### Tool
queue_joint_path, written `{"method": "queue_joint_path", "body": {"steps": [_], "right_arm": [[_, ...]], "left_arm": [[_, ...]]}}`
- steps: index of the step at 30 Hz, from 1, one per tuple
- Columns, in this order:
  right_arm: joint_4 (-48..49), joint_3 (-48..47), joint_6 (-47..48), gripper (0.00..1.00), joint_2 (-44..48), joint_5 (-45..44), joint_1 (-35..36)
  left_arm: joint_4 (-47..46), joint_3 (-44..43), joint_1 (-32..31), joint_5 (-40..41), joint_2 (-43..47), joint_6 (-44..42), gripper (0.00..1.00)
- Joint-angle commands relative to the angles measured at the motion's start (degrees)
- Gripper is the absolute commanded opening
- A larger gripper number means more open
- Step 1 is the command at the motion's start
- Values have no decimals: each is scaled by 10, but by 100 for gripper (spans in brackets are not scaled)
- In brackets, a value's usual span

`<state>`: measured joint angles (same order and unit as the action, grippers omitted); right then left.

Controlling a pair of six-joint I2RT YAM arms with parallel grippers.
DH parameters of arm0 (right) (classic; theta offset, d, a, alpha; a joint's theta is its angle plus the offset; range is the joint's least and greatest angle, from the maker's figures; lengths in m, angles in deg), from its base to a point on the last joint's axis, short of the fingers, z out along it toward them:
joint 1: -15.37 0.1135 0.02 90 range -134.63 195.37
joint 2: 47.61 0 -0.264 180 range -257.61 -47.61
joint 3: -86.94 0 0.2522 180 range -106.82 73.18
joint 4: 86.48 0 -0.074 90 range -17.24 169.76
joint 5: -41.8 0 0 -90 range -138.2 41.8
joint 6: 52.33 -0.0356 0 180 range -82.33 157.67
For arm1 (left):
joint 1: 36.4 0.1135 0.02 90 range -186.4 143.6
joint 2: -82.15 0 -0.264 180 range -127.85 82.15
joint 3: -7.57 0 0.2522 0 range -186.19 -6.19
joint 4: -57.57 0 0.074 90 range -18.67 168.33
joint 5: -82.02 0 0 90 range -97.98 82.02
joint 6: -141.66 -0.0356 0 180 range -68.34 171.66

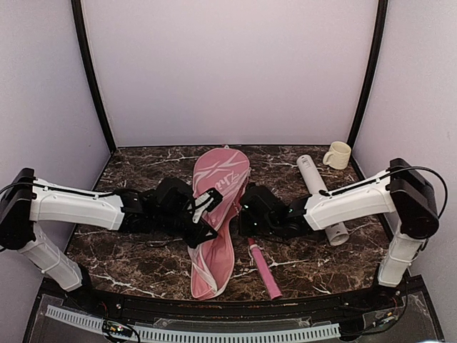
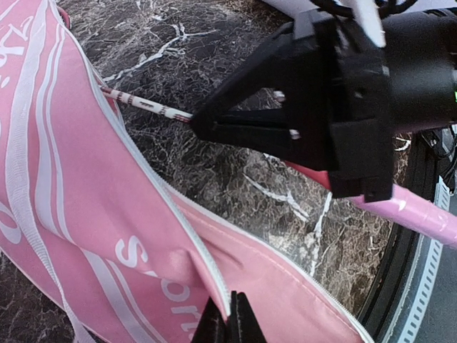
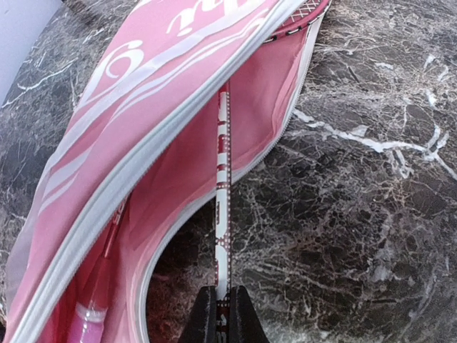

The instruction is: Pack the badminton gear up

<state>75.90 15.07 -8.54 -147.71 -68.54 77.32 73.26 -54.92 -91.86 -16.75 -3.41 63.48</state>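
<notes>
Stage: mid-pack | your left gripper [image 2: 228,319] clamped on racquet cover [image 2: 86,214] flap | your right gripper [image 3: 221,318] clamped on second racquet [image 3: 223,179] shaft, head inside | first racquet [image 3: 91,318] seemingly stowed | white tube [image 1: 314,179] unpacked on worktop [image 3: 357,214].

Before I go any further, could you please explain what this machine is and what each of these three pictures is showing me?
These are two robot arms bolted side by side at a marble-patterned table. The wide picture looks down from above and behind them; the other two come from a camera on each wrist, looking past that arm's own jaws. On the table lie a pink racquet cover, a white tube and a cream mug. The left arm has its jaws shut on the cover's zip edge. The right arm has its jaws shut on a racquet by its thin shaft, which runs into the open cover; its pink handle sticks out. A second racquet lies inside.
</notes>
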Motion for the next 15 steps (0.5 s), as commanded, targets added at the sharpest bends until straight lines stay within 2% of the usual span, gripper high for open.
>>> {"method": "queue_joint_path", "body": {"steps": [1, 10, 15], "right_arm": [[75, -30, -26, 0, -33, -33, -17], [95, -75, -14, 0, -99, -86, -44], [108, -96, -16, 0, -124, -70, -63]], "left_arm": [[-36, -9, -10, -16, 6, 10, 0], [-46, 6, -11, 0, -3, 43, 0], [-39, 3, -11, 19, -16, 54, 0]]}}
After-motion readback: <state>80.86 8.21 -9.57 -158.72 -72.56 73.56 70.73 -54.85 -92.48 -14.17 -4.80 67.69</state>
